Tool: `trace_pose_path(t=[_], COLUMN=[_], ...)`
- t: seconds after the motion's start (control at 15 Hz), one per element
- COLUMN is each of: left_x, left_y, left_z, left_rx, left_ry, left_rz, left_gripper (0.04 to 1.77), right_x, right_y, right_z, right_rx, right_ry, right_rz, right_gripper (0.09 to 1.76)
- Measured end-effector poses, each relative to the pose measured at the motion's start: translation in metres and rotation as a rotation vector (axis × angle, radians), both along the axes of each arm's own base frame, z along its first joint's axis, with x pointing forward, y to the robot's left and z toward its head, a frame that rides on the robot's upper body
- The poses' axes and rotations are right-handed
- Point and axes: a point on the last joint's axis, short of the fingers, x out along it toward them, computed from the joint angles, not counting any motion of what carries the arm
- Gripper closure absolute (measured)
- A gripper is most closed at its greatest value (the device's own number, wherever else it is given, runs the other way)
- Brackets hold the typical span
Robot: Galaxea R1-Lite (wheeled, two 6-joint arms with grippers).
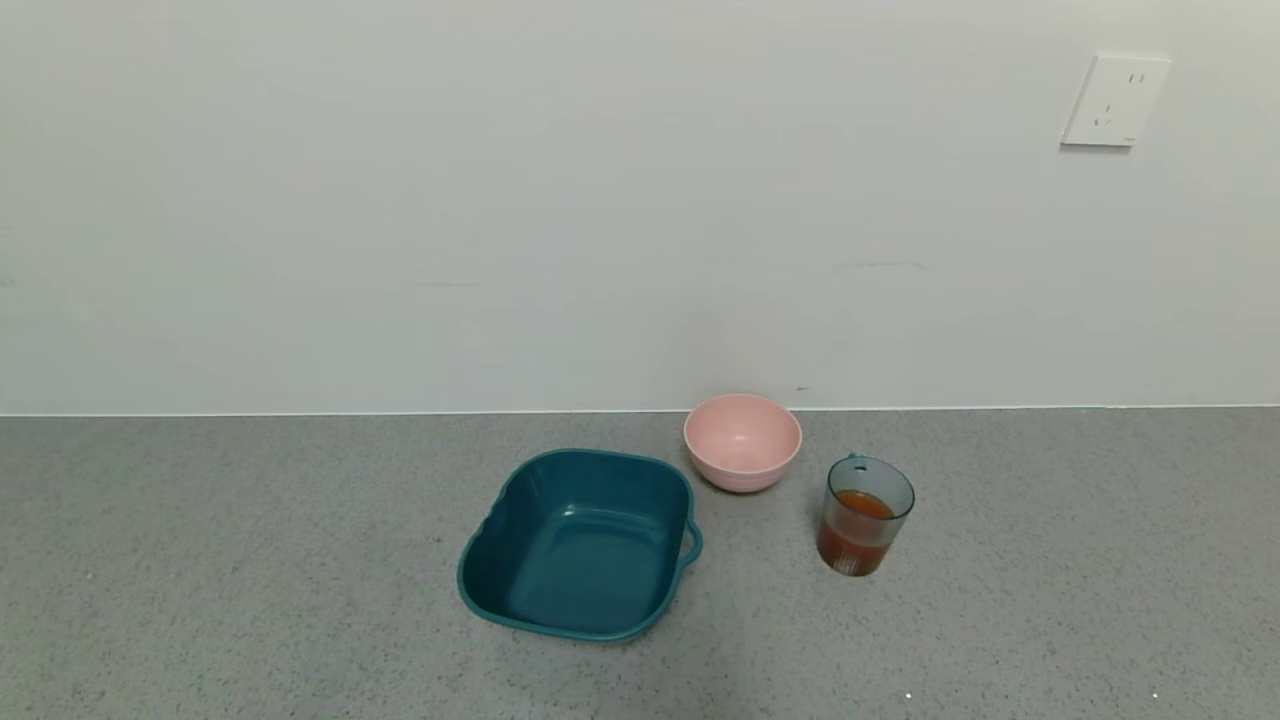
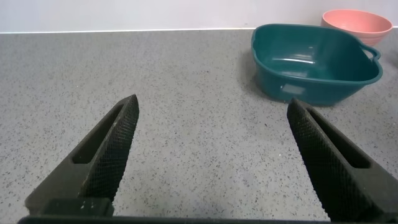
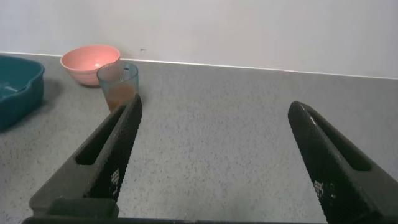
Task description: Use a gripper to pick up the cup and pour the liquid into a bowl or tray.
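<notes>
While both grippers, left (image 2: 211,109) and right (image 3: 214,112), stand spread wide and empty, I note the cup (image 1: 867,516) upright beside the pink bowl (image 1: 742,441), right of the basin (image 1: 480,575). Risk: a clumsy sideways approach tips it, spilling the liquid (image 1: 855,535).

One cup (image 1: 868,515) with liquid (image 1: 856,535), one teal basin (image 1: 500,540), one pink bowl (image 1: 742,441), one wall socket (image 1: 1113,100), two end effectors: left (image 2: 211,112), right (image 3: 214,115).

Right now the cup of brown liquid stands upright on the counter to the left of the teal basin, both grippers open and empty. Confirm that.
Not quite: the head view shows the cup to the right of the teal basin, beyond the pink bowl. The rest holds: it stands upright holding brown liquid, and the left gripper and right gripper are open and empty.
</notes>
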Motion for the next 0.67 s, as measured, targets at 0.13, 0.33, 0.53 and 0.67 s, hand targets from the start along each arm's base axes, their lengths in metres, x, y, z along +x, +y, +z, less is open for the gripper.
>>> trace_pose_path(t=[0.13,0.33,0.53,0.67], left_x=[0.000,0.000,0.000,0.000], left_y=[0.000,0.000,0.000,0.000], left_z=[0.000,0.000,0.000,0.000], left_rx=[0.000,0.000,0.000,0.000], left_ry=[0.000,0.000,0.000,0.000], left_rz=[0.000,0.000,0.000,0.000], left_gripper=[0.09,0.09,0.09,0.09], right_x=[0.009,0.033,0.064,0.086], right_y=[0.000,0.001,0.004,0.005], right_z=[0.023,0.051,0.063,0.064], right_rx=[-0.009,-0.013,-0.012,-0.009], right_ry=[0.018,0.080,0.174,0.230], right_rz=[0.014,0.059,0.123,0.146], right_gripper=[0.14,0.14,0.14,0.14])
